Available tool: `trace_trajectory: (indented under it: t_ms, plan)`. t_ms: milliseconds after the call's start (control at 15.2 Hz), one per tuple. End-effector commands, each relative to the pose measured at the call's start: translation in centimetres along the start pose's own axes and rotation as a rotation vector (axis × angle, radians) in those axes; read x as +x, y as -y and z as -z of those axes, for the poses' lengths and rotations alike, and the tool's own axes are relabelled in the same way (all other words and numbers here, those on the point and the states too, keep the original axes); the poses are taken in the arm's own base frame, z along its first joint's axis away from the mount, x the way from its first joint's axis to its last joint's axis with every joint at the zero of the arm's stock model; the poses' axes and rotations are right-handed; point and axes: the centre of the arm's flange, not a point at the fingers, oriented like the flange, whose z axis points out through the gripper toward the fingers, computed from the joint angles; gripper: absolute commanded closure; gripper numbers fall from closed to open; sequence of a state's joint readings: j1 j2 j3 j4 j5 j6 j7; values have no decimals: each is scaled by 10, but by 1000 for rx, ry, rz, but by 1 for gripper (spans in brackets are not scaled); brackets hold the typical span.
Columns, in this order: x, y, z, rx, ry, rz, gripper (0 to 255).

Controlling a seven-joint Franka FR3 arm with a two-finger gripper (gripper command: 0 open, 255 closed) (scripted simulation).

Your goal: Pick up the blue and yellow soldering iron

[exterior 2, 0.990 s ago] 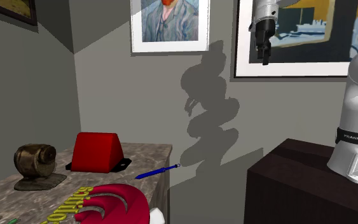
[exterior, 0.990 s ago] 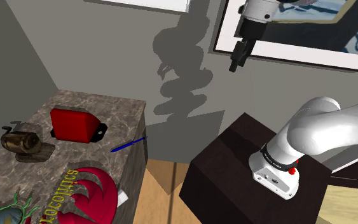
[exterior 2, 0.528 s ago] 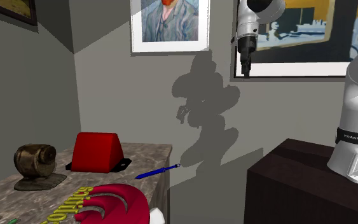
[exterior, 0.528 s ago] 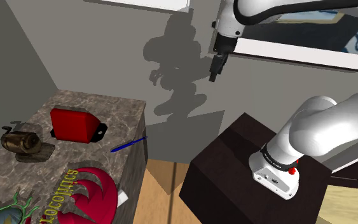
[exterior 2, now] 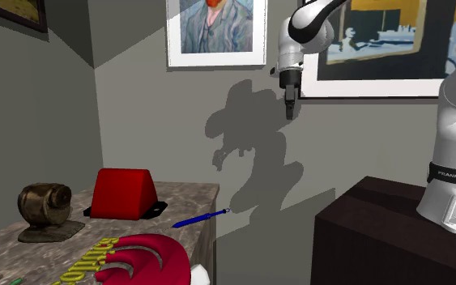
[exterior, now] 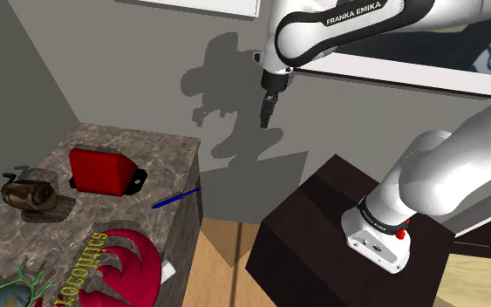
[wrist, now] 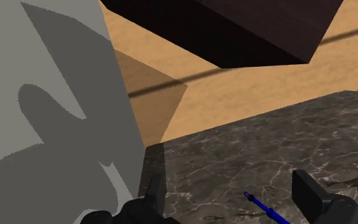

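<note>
The end effector [wrist: 229, 194] holds its two black fingers apart above a dark marbled surface [wrist: 266, 143]. A thin blue soldering iron [wrist: 265, 208] lies on the surface between them, touching neither. Past the surface's edge are a tan wooden floor [wrist: 234, 89], the dark stand [wrist: 254, 28] and a grey wall [wrist: 37, 76] carrying a shadow.

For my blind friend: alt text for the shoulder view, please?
A white arm holds its black hand high before a grey wall; lower down, a blue soldering iron lies at the edge of a marbled table near a red object.
</note>
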State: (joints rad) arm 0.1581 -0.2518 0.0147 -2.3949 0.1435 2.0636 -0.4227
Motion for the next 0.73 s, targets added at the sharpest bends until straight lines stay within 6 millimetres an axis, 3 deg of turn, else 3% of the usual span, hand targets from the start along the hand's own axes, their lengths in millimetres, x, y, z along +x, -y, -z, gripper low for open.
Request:
trace_trajectory:
  t_ms: [0,660]
  plan:
    - [22,5,-18,-6,4,54,0]
    - [116,38,-109,-32,33,314,0]
